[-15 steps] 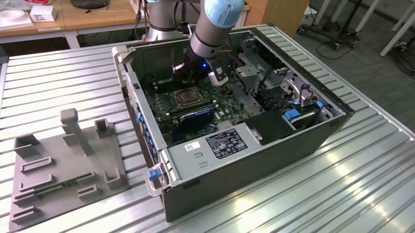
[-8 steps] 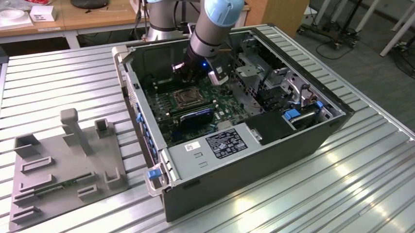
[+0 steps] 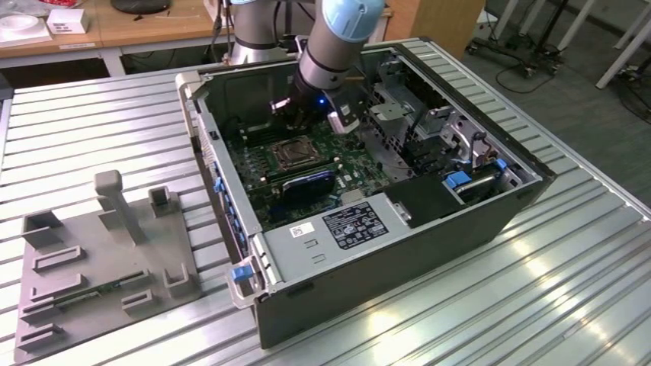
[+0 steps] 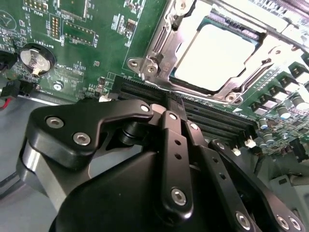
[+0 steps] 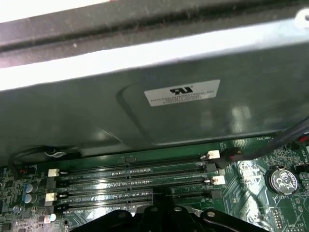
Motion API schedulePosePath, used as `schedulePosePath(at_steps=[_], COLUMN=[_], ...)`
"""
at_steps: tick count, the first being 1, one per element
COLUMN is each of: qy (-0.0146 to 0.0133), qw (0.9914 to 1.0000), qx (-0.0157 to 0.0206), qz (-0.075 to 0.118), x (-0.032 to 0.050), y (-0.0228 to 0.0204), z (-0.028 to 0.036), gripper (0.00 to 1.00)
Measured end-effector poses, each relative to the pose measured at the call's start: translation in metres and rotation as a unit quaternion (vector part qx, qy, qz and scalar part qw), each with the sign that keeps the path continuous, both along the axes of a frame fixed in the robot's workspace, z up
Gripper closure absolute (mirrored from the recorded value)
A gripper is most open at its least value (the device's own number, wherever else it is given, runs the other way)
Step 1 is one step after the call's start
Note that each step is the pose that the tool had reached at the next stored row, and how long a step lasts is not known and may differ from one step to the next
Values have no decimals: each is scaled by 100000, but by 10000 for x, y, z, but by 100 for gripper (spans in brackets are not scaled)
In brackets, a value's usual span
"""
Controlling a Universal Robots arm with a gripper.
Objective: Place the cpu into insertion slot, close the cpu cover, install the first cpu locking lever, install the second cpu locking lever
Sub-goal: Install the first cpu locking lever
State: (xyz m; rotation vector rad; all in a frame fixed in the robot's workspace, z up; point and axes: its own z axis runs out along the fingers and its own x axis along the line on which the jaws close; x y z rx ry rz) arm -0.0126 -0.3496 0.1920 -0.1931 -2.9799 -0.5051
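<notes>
The chip [image 4: 219,58] sits in its socket under the metal cover [image 4: 164,48], upper right; the gripper [image 4: 176,108] hovers nearby, fingers pressed together.

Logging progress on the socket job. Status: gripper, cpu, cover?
Gripper over the memory slots, beside the insertion slot. Cpu seated in the slot, cpu cover down over it. Nothing in the way.

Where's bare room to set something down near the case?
The ribbed table is bare on the exterior view's right of the computer case, and between it and the grey fixture block. Inside, around the socket, it's crowded; the arm hangs there.
</notes>
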Motion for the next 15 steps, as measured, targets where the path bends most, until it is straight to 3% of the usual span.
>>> schedulePosePath(at_steps=[5,15], qy=[-22,-76], qw=[100000,100000], qx=[-19,74], qz=[-6,2], x=[0,1], y=[-24,-24], z=[-16,-32], gripper=[89,89])
